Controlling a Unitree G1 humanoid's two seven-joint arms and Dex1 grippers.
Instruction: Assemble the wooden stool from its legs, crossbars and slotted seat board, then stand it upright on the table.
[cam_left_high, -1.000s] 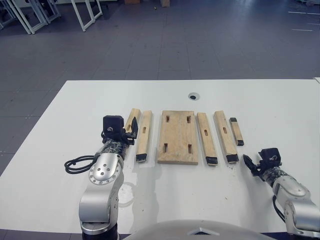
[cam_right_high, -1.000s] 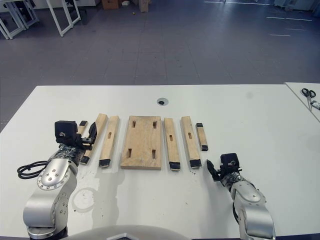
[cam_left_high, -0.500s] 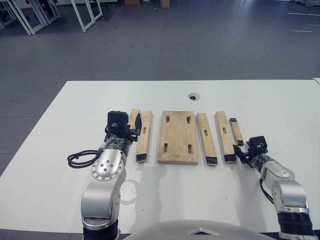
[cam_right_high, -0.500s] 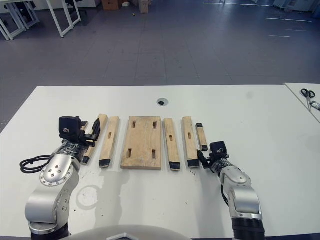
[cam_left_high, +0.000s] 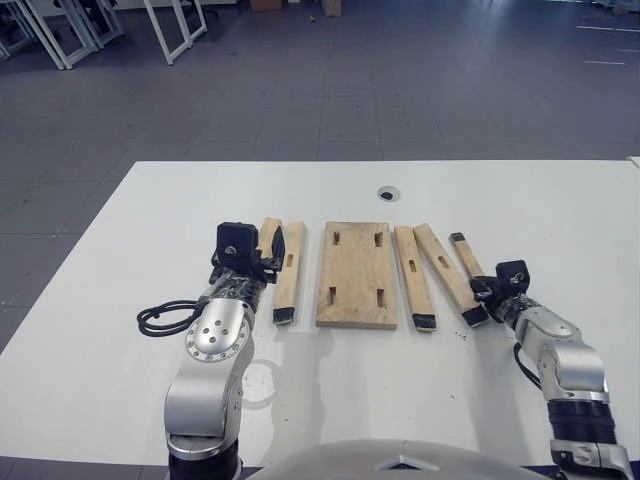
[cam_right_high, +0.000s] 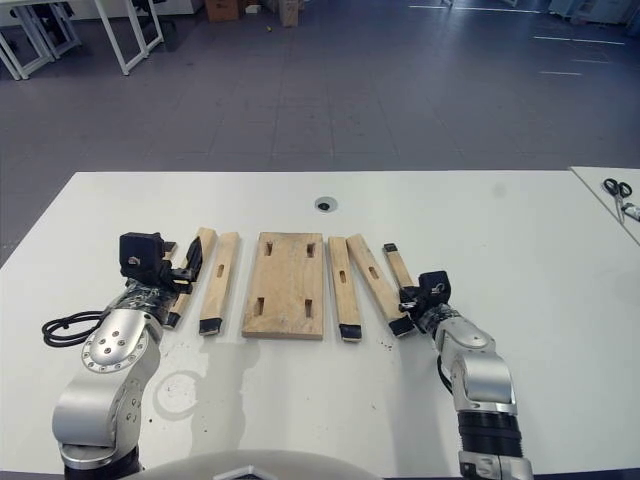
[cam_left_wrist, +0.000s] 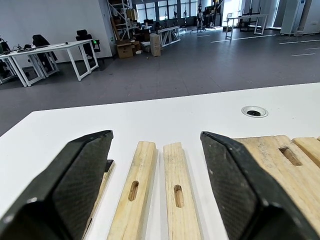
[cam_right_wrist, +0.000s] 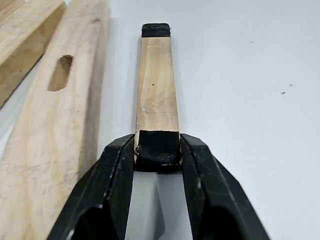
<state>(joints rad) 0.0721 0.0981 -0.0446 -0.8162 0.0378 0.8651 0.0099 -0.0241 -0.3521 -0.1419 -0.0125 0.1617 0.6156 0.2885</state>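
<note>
Your right gripper (cam_right_wrist: 157, 150) clamps the crossbar (cam_right_wrist: 157, 85) by its black end; lift it level, clear of the leg (cam_right_wrist: 55, 115) beside it. Your left gripper (cam_left_wrist: 156, 145) hangs open.

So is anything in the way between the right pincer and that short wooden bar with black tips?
Nothing visible. The right pincer grips the near black tip of the short black-tipped wooden bar; a slotted wooden leg lies beside it.
</note>
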